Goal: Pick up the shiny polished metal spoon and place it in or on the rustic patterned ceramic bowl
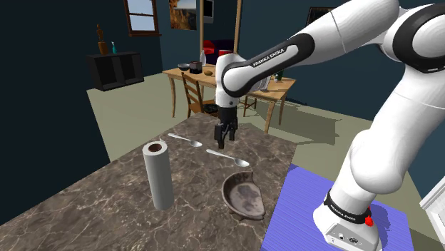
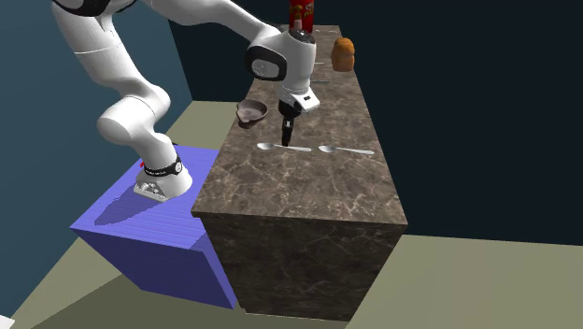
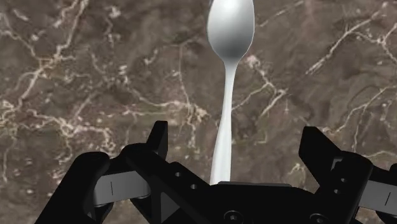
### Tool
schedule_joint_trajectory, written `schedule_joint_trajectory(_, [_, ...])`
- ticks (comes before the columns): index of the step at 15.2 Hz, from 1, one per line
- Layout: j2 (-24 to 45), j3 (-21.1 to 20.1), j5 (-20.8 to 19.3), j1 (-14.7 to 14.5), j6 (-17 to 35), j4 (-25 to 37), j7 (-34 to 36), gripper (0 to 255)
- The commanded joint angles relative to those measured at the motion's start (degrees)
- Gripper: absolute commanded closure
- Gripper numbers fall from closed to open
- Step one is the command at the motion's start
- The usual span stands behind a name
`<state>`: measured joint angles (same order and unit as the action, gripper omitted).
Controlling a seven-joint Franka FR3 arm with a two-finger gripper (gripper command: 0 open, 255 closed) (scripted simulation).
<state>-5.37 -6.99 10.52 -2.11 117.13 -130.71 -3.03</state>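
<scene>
- Shoulder view: nearest the camera, at 5 o'clock, the blue-violet stand is seen, with the white arm rising from it.
- "FRANKA EMIKA" is read in white letters on the arm's dark band.
- The gripper is held above the marble counter. The spoon lies at its 5 o'clock and a second spoon at its 9 o'clock.
- The brown bowl is set near the counter's edge beside the stand. A white paper roll stands upright at the bowl's 9 o'clock, with bare marble around it.
- At 12 o'clock a wooden dining table and at 10 o'clock a dark shelf are seen before dark blue walls.
- Second exterior view: the counter has its short end closest, with open marble at 6 o'clock. The gripper hangs over the spoon, the second spoon lies in line at 3 o'clock, and the bowl sits at 10 o'clock by the edge. Writing on the red can cannot be read.
- Wrist view: the gripper is released, fingers apart. The spoon runs between them untouched on veined brown marble.
</scene>
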Motion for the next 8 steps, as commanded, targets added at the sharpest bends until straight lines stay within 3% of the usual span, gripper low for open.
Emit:
schedule_joint_trajectory(1, [2.3, -0.1, 0.1, -0.1, 1.2, 1.0, -0.4, 0])
schedule_joint_trajectory(8, [4.8, -0.6, 0.6, -0.6, 7.2, -2.5, -0.6, 0])
